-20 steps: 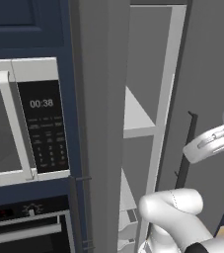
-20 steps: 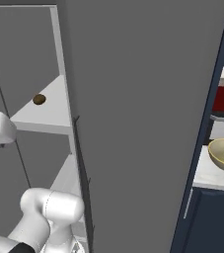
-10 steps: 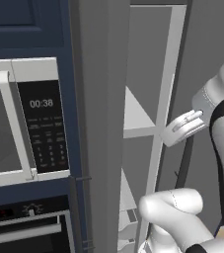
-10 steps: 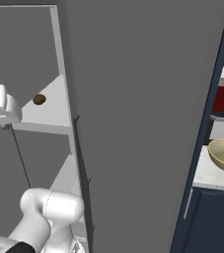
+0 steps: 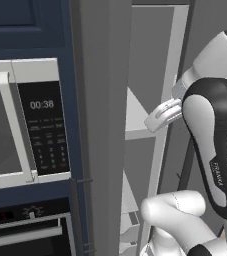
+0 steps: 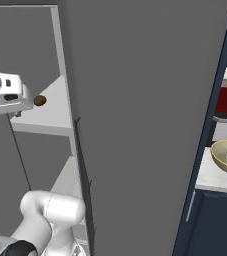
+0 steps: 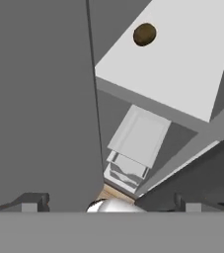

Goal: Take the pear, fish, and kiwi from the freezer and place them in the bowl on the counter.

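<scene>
One kiwi (image 7: 144, 34) was seen ahead on the freezer shelf (image 7: 192, 64); gripper (image 7: 108, 201) was held apart, empty.

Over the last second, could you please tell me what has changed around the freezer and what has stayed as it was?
The gripper has swung in toward the freezer shelf, closing on the kiwi without touching it; it is open. The kiwi has stayed on the shelf, the door open, and the bowl on the counter still holds something yellow-green.
</scene>
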{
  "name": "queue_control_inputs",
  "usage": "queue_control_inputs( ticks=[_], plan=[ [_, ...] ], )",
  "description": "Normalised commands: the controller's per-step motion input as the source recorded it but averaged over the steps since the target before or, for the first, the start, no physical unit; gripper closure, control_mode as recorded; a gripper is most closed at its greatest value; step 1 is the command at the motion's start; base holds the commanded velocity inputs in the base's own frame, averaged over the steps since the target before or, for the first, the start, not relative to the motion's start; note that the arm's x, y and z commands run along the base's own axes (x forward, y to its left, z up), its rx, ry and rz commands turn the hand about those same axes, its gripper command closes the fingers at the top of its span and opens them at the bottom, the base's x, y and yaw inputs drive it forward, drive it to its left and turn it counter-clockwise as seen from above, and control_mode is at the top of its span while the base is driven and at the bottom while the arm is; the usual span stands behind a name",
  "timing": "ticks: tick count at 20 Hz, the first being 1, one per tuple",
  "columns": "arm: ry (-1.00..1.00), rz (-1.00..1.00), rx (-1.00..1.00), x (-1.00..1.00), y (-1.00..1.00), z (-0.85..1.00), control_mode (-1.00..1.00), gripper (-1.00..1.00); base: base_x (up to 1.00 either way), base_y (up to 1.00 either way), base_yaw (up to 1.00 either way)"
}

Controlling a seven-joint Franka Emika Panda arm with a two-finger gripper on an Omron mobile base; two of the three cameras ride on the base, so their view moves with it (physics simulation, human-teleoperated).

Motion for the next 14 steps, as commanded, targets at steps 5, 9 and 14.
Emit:
queue_control_inputs(
  ticks=[5,9,14],
  plan=[
    [0.0,0.05,0.0,0.53,0.22,-0.17,-1.0,-1.0,0.0,0.0,0.0],
    [0.0,0.06,0.0,0.58,0.1,-0.14,-1.0,-1.0,0.0,0.0,0.0],
    [0.0,0.07,0.0,0.59,0.09,-0.11,-1.0,-1.0,0.0,0.0,0.0]
  ],
)
